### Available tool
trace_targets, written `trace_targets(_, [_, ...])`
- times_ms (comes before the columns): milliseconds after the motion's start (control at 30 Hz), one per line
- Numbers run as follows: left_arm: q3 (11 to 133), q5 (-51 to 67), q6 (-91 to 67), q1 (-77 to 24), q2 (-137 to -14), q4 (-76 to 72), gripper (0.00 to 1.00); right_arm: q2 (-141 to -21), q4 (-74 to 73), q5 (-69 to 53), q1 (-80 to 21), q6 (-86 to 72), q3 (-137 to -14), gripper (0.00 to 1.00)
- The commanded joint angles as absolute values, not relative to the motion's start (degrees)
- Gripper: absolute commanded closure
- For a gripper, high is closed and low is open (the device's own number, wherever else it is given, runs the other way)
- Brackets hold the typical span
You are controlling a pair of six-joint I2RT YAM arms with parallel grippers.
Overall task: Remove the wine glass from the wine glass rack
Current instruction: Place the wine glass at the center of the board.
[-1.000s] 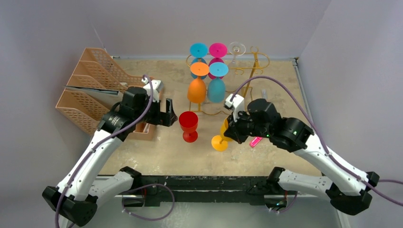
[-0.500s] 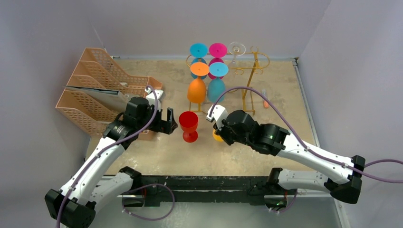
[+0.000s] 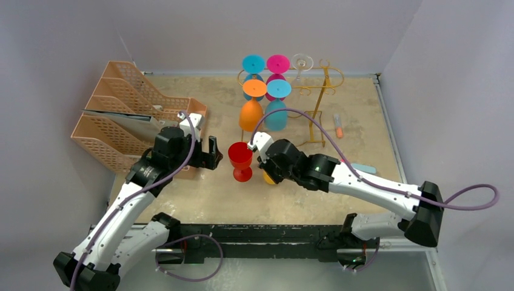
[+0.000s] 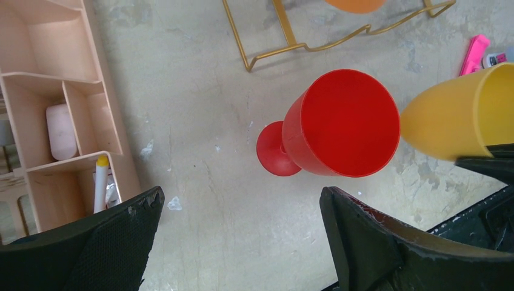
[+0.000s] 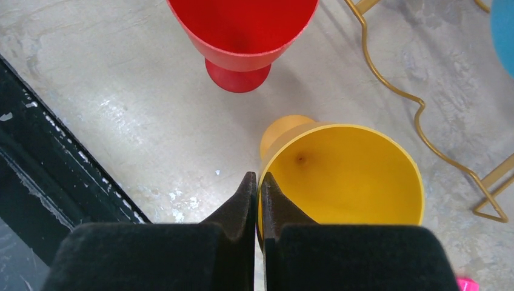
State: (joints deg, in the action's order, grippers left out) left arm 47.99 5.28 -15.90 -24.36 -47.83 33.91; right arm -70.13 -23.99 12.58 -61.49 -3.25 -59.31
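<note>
Just right of the red glass (image 5: pixel 242 36), clear of the wine glass rack (image 5: pixel 394 91) and low over the worktop (image 5: pixel 109 91), is the yellow wine glass (image 5: pixel 342 176), mouth up and leaning a little. Whether its foot touches the worktop I cannot tell from these views. It looks like opaque plastic, so I judge it light, stiff and not very breakable, but smooth-walled and apt to swing when held by one edge. The bowl wall at the rim is a fair hold; the stem lower down would probably steady it better. The right pincer (image 5: pixel 257 182) is closed narrowly on that rim, one finger inside the bowl and one outside, at the edge nearest its camera. The left pincer (image 4: pixel 241 197) stands wide and empty, the red glass just ahead of its gap and untouched.
</note>
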Motion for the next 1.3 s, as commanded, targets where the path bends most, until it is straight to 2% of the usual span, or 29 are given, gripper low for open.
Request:
trace_targets(0, [47.5,3.4,-16.7,-23.9,-45.9,32.0,0.01,-73.1,-21.7,14.6,-61.7,-5.5,-63.6,1.0])
trace_targets(567, [48.3,-1.0,-16.5,-23.9,-44.8,33.6,0.0,-78.5,-19.9,17.7,-60.9,-9.1,-65.9,1.0])
trace_targets(767, [48.2,-2.6,-16.2,-23.9,-44.7,33.8,0.0,-82.5,-24.6,15.3,-57.9,-12.0,-70.8,1.0])
trace_targets(1200, [48.8,-3.4,-15.7,-23.9,-46.9,34.1,0.0,-83.8,-21.5,14.3,-57.6,-13.8,-68.8,1.0])
trace_targets(1267, [48.7,-3.6,-15.8,-23.9,-47.0,34.2,0.0,-84.0,-21.5,14.6,-57.6,-13.8,-68.9,0.97])
